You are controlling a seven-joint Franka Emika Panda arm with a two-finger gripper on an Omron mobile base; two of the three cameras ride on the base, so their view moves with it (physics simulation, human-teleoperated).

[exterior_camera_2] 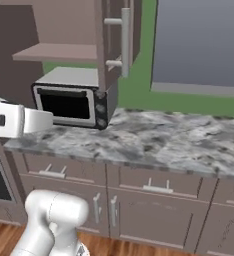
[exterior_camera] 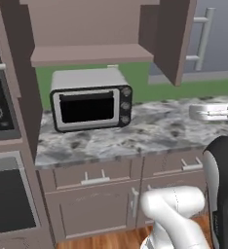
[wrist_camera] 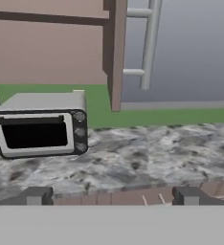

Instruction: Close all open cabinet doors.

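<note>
While its two dark fingertips stand far apart at the bottom of the hand view, the gripper [wrist_camera: 111,197] is spread wide with nothing between its tips, poised in front of the marble counter edge. In the right base view the white forearm reaches in from the left at counter height. Below it, the lower cabinets [exterior_camera_2: 134,212] sit flush under a row of drawer fronts [exterior_camera: 94,174] with short horizontal handles. The grey-veined countertop [exterior_camera_2: 164,137] carries a silver toaster oven [exterior_camera: 90,99] with a black glass front and three knobs down its right side, set toward the left end. Above it, the upper cabinet [exterior_camera: 89,34] stands open, its shelf bare. Its open cabinet door [exterior_camera: 174,39], mauve-brown, swings out toward the robot from the cabinet's right side, edge-on in the hand view, with the long silver bar handle [wrist_camera: 150,43] on its right face. Behind is a green wall and a grey window pane [exterior_camera_2: 201,45].
</note>
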